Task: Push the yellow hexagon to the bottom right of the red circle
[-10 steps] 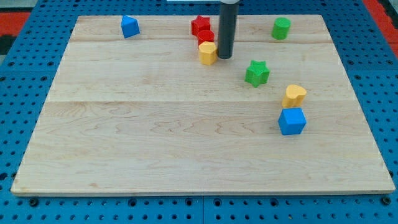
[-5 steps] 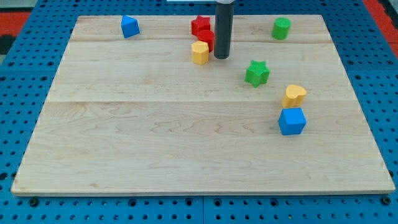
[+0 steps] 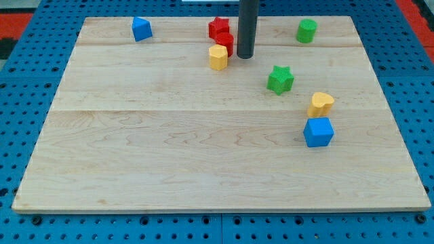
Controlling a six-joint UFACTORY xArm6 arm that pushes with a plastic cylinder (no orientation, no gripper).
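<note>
The yellow hexagon [image 3: 218, 57] lies near the view's top centre, touching the lower left side of the red circle [image 3: 225, 42]. A red star [image 3: 218, 28] sits just above the circle. My tip [image 3: 245, 57] stands just right of the red circle and to the right of the yellow hexagon, a small gap apart from the hexagon.
A blue block [image 3: 141, 28] lies at the top left and a green cylinder [image 3: 306, 30] at the top right. A green star [image 3: 279, 79], a yellow heart-like block [image 3: 321, 104] and a blue cube [image 3: 318, 131] lie on the right half of the wooden board [image 3: 135, 156].
The yellow hexagon was pushed left and slightly up, from below the red circle to its lower left. My tip moved left, then drew back a little to the right.
</note>
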